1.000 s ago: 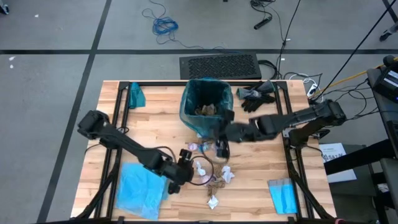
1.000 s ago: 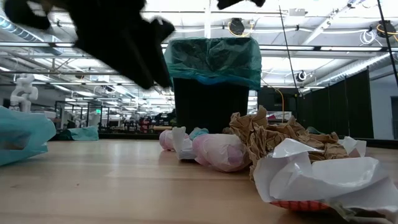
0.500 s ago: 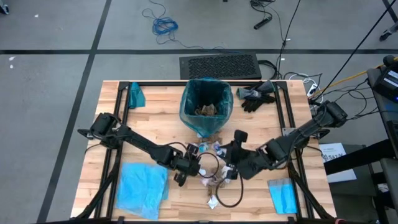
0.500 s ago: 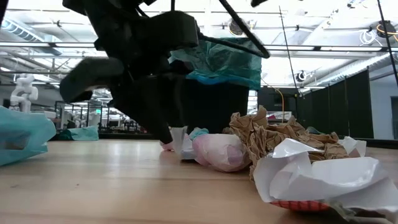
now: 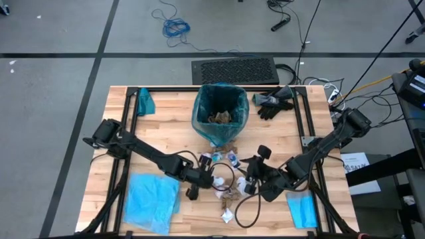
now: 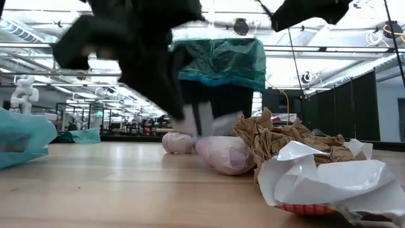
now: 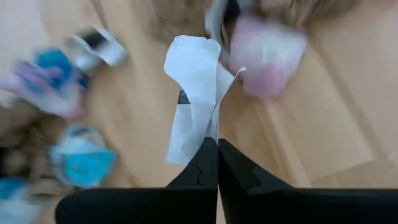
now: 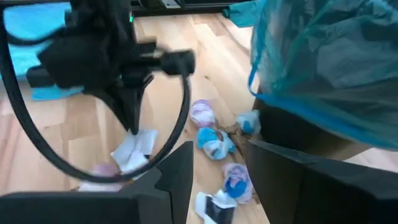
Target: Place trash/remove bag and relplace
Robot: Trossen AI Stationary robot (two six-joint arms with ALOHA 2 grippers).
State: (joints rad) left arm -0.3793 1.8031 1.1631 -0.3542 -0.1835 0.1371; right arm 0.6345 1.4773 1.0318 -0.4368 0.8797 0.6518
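Observation:
The trash lies scattered on the wooden table in front of the bin (image 5: 221, 113), which is lined with the dark teal bag (image 8: 329, 68). It includes a pink wad (image 6: 224, 155), brown paper (image 6: 278, 139) and white wrappers (image 6: 323, 177). My left gripper (image 5: 211, 178) is among the scraps, shut on a white paper scrap (image 7: 193, 106). My right gripper (image 5: 251, 179) hovers open just to the right of it, above the trash, with nothing between its fingers (image 8: 180, 177). The sky-blue replacement bag (image 5: 153, 202) lies flat at the near left. My left gripper pinches one end of the white paper scrap (image 7: 208, 138) between its two fingertips. The fingers slant down from the table's left. The scrap stretches away from the tips, and its far part (image 8: 134, 149) hangs clear of the table.
Black gloves (image 5: 275, 101) lie right of the bin. A folded blue cloth (image 5: 302, 209) sits at the near right and a small teal piece (image 5: 145, 101) at the far left. Black frame rails run along both table sides.
My left gripper has shifted a little toward the table's right into the scraps and shut on the white scrap. My right gripper has swung from beside the bin toward the near edge and come down, turning as it went, to hover over the trash.

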